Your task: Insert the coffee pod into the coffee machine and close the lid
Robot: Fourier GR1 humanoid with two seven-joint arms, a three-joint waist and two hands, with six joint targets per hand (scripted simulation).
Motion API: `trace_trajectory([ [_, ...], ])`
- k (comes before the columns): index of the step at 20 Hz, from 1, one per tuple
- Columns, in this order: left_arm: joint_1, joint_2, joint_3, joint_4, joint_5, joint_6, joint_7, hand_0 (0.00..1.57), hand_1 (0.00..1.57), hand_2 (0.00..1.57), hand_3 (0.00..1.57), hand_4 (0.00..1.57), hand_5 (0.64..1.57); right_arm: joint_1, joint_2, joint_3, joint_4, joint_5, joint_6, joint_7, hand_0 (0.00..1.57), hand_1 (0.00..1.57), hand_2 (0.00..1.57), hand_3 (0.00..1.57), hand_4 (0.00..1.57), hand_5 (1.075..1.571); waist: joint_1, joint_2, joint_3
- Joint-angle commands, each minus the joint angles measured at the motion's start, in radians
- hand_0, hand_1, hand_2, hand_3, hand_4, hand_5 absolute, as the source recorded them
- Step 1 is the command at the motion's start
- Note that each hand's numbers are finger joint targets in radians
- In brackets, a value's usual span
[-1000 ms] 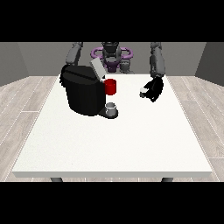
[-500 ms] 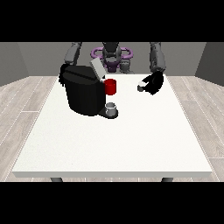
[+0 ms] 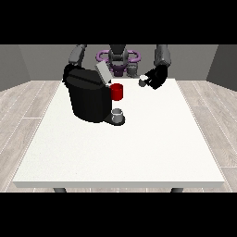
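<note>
Since the earlier frames we see the hand at the view's right (image 3: 157, 77) has risen from beside the machine and now hangs higher, near the worktop's far edge, its fingers curled round a small pale coffee pod (image 3: 143, 79) that sticks out at its left side. Most of the pod shows clear of the dark fingers, so we can make out its shape, a pale top over a grey cup-shaped body.

Going from the left, the hand at the view's left (image 3: 67, 74) is almost wholly hidden behind the black coffee machine (image 3: 89, 97); we cannot tell how its fingers lie. The machine's grey lid (image 3: 102, 73) stands tilted open, a red part (image 3: 117, 91) shows at its front, and a small grey cup (image 3: 118, 114) sits on its base below.

The white worktop (image 3: 120, 152) stands on a pale wood-plank floor (image 3: 18, 104), with grey walls (image 3: 28, 62) behind. The worktop's legs are cut off below.
</note>
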Motion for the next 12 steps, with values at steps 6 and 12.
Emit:
trace_trajectory([
  [6, -0.073, -0.097, -0.024, -0.118, 0.0, -0.04, 0.153, 1.46, 1.46, 1.47, 1.42, 0.63, 1.571, 0.012, -0.031, -0.037, 0.09, 0.005, -0.005, -0.069, 0.0, 0.0, 0.0, 0.0, 0.17, 1.571, 0.027, -0.024, 0.0003],
  [12, -0.149, -0.149, 0.021, -0.174, 0.072, -0.104, 0.248, 1.37, 1.37, 1.41, 1.37, 0.65, 1.571, -0.012, -0.031, -0.07, 0.144, -0.024, 0.003, -0.125, 0.0, 0.0, 0.0, 0.0, 0.21, 1.571, 0.041, -0.019, 0.0004],
])
